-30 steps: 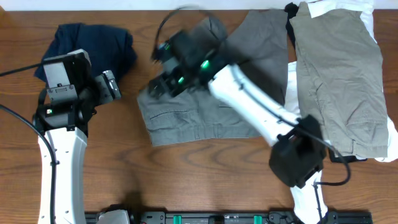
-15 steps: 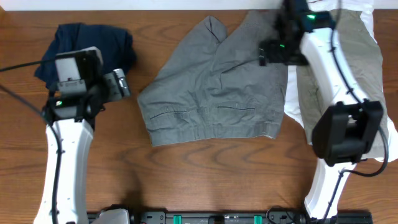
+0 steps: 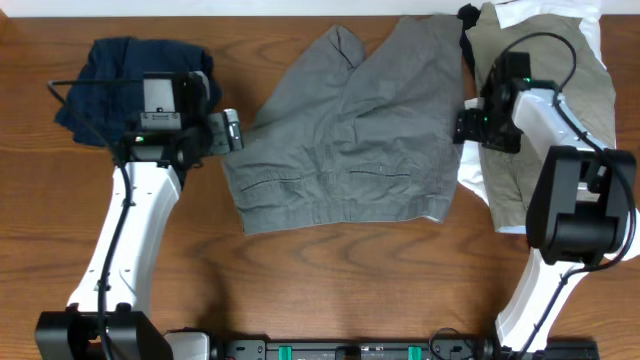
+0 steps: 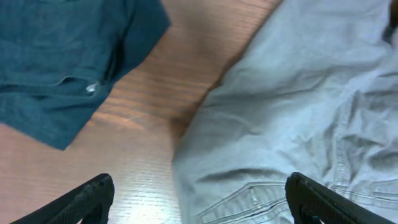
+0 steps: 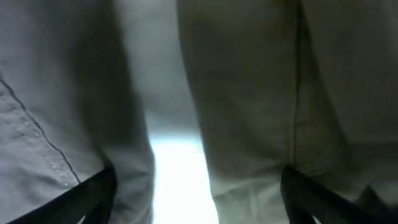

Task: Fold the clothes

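The grey shorts [image 3: 345, 140] lie spread flat mid-table, waistband toward the front and two legs pointing to the back. My left gripper [image 3: 232, 130] is open and empty at the shorts' left edge; the left wrist view shows its fingers [image 4: 199, 199] straddling that edge of the shorts [image 4: 292, 118] over bare wood. My right gripper [image 3: 470, 125] is open and empty at the shorts' right edge, next to the khaki garment [image 3: 545, 110]. The right wrist view shows grey cloth [image 5: 56, 93], khaki cloth [image 5: 261, 87] and a white strip [image 5: 177, 180] between the fingers.
A navy garment [image 3: 135, 75] lies crumpled at the back left, also in the left wrist view [image 4: 62, 56]. The khaki garment rests on white cloth [image 3: 610, 210] and black cloth [image 3: 466, 20] at the right. The table's front edge holds a black rail [image 3: 350, 350].
The right arm swung from over the shorts to their right edge and came down beside the khaki pile. The left gripper moved right, up to the shorts' left edge.
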